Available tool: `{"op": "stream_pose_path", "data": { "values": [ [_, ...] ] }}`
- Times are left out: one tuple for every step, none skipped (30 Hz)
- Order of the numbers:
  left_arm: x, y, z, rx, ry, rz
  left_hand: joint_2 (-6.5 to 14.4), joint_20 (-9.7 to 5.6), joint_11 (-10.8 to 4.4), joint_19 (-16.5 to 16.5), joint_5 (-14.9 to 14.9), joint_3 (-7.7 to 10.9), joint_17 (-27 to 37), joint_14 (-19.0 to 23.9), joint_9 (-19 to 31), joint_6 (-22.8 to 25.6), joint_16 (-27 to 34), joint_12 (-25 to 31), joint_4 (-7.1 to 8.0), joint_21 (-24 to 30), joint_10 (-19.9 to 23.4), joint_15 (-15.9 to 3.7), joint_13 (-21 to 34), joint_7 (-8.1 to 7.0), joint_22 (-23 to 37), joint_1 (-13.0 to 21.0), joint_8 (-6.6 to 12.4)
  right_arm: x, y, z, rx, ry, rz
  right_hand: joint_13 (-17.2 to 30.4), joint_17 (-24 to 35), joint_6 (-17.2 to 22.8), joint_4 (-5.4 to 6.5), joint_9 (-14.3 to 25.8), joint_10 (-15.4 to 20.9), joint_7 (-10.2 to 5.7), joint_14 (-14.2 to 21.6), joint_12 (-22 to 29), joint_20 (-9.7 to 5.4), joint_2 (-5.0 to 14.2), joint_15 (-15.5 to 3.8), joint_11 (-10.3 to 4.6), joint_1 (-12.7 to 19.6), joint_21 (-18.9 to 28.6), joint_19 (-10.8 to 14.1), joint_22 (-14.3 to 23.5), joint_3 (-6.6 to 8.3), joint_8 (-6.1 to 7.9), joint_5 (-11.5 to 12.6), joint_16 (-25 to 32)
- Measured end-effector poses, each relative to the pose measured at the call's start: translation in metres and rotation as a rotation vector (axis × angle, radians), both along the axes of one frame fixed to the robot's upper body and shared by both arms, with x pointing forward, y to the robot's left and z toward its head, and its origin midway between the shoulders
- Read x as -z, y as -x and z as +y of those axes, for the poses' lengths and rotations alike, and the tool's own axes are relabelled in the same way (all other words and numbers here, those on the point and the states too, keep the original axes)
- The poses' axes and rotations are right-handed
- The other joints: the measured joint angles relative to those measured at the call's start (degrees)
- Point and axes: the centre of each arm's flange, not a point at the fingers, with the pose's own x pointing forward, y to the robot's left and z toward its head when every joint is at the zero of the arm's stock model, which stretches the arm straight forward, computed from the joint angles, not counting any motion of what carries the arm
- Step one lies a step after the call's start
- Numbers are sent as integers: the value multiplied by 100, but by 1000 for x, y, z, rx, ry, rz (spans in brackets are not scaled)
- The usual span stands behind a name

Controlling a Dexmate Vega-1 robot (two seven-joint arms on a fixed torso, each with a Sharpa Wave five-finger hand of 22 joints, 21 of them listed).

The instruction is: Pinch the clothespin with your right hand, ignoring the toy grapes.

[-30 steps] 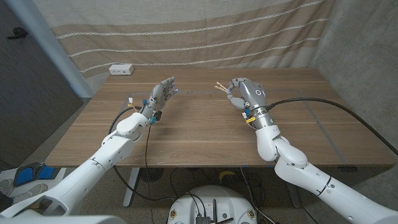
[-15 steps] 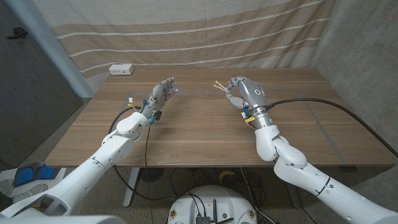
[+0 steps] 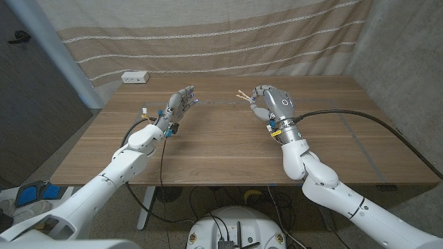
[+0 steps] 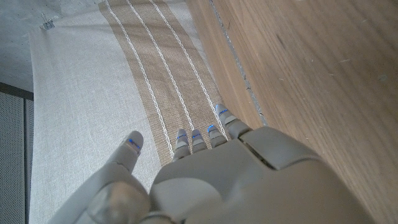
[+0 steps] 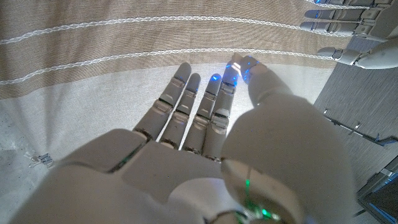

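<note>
Fingers of the right hand (image 3: 268,104) pinch a pale wooden clothespin (image 3: 243,96) above the brown wooden table (image 3: 228,149); left hand (image 3: 179,105) spread, holding nothing.

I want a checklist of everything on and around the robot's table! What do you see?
Surface: wooden table, mostly bare.
Job's things: clothespin pinched by the right hand, raised near the table's far side. Toy grapes: nothing seen.
Clutter: nothing seen on the tabletop.
Hands: left hand holds nothing, fingers apart and stretched out.
Cables: black cable runs across the table from the right wrist; thin wires hang by the left forearm.
Surroundings: striped beige curtain behind the table; white power strip at the far left corner; grey wall on the right.
</note>
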Motion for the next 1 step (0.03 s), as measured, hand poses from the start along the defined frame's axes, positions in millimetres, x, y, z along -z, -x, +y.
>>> {"op": "stream_pose_path", "data": {
  "values": [
    [-1,0,1,0,-2,-2,0,0,0,0,0,0,0,0,0,0,0,0,0,0,0,0,0,0,0,0,0,0,0,0,1,0,0,0,0,-2,-1,0,0,2,0,0,-19,0,0,0,0,0,-19,0,1,0,5,-21]
  ]
}}
